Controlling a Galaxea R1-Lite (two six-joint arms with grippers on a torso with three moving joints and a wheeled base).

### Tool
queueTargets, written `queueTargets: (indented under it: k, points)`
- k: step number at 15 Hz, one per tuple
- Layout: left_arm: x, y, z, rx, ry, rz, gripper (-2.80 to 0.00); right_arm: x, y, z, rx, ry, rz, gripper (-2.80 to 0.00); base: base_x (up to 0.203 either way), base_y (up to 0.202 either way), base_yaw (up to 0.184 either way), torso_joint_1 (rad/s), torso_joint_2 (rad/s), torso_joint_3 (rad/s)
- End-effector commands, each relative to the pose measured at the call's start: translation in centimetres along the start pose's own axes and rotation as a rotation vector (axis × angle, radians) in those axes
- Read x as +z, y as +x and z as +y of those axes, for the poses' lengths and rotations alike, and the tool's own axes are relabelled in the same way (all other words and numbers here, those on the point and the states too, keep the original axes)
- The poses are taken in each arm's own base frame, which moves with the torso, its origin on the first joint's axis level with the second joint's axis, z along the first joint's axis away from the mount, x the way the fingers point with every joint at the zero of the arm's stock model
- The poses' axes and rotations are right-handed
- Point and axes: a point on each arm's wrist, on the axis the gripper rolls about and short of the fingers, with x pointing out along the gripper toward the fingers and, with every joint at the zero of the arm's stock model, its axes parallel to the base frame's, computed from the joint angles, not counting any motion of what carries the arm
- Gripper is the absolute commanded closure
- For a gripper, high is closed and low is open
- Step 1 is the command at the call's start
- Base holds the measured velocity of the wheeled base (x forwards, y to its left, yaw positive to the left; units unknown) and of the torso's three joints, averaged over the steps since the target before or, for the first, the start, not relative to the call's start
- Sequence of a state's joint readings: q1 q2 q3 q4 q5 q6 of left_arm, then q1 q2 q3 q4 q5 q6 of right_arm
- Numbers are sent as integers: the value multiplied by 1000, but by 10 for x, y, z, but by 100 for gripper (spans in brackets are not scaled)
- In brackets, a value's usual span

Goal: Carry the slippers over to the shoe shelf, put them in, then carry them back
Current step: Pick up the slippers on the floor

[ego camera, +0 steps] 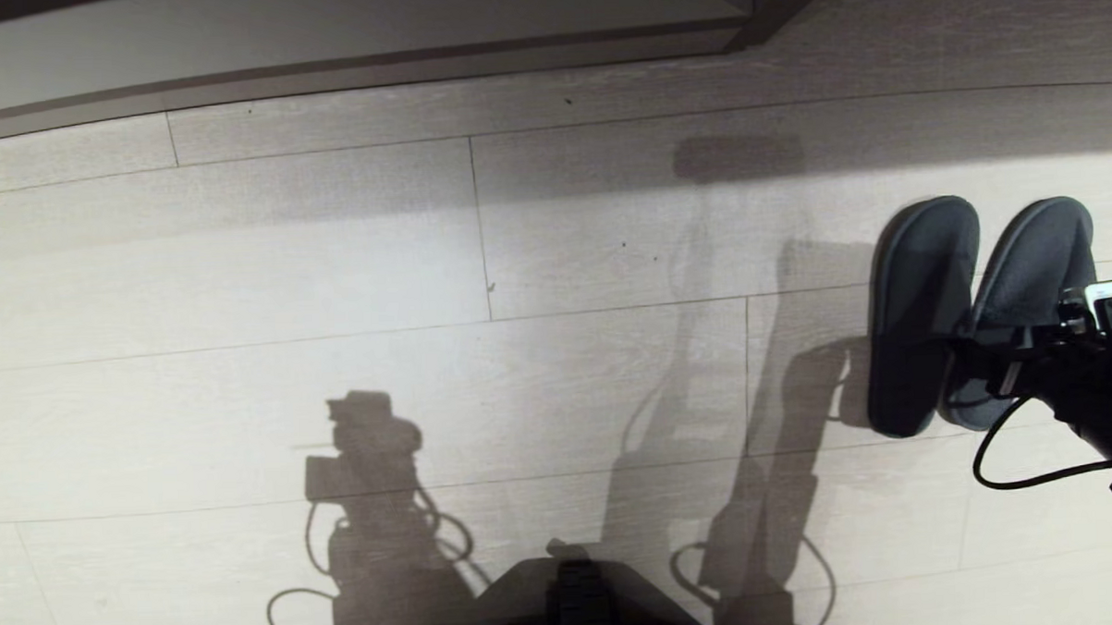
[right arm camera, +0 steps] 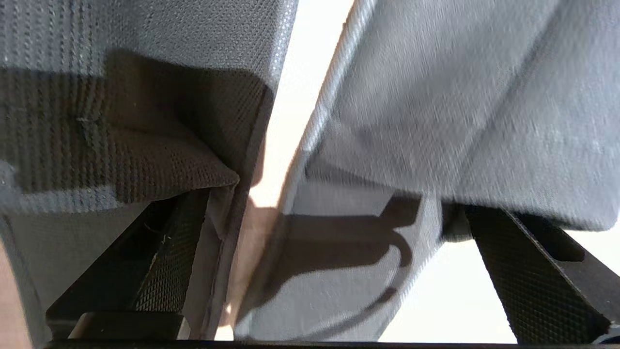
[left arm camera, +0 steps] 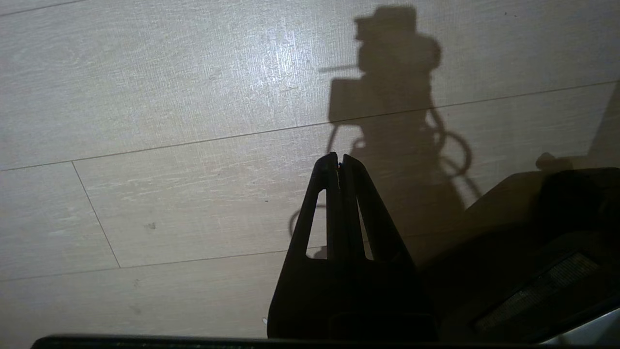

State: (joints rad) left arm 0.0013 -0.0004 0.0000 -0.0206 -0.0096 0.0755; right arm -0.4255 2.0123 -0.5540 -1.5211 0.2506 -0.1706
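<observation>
The slippers, a dark grey pair, lie side by side on the pale plank floor at the right of the head view, toes pointing away: the left slipper (ego camera: 921,309) (right arm camera: 145,97) and the right slipper (ego camera: 1035,259) (right arm camera: 460,97). My right gripper (ego camera: 1001,352) (right arm camera: 329,203) is at their heel ends, open wide. One finger (right arm camera: 164,261) reaches into the left slipper's opening. The other finger (right arm camera: 528,271) is at the right slipper's outer side. The shoe shelf (ego camera: 325,43) shows as a pale board with a dark front edge along the far top. My left gripper (left arm camera: 339,160) hangs shut and empty over bare floor.
My own dark base (ego camera: 575,599) sits at the near edge, with arm shadows on the floor boards (ego camera: 332,265) around it. A black cable (ego camera: 1015,468) loops below the right wrist. My dark right arm shows at the far right.
</observation>
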Motion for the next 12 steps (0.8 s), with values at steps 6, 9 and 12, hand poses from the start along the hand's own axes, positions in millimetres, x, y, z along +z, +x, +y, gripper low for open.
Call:
queueTargets:
  k: [6, 9, 12]
  points:
    - [-2, 0, 0, 0, -2, 6, 0, 9, 23, 7, -12, 3, -72, 0, 0, 0, 0, 0, 0, 0]
    - [-2, 1, 0, 0, -5, 7, 0, 11, 25, 8, -10, 6, -82, 0, 0, 0, 0, 0, 0, 0]
    - [-2, 1, 0, 2, -8, 7, 0, 10, 30, 9, -12, 6, -88, 0, 0, 0, 0, 0, 0, 0]
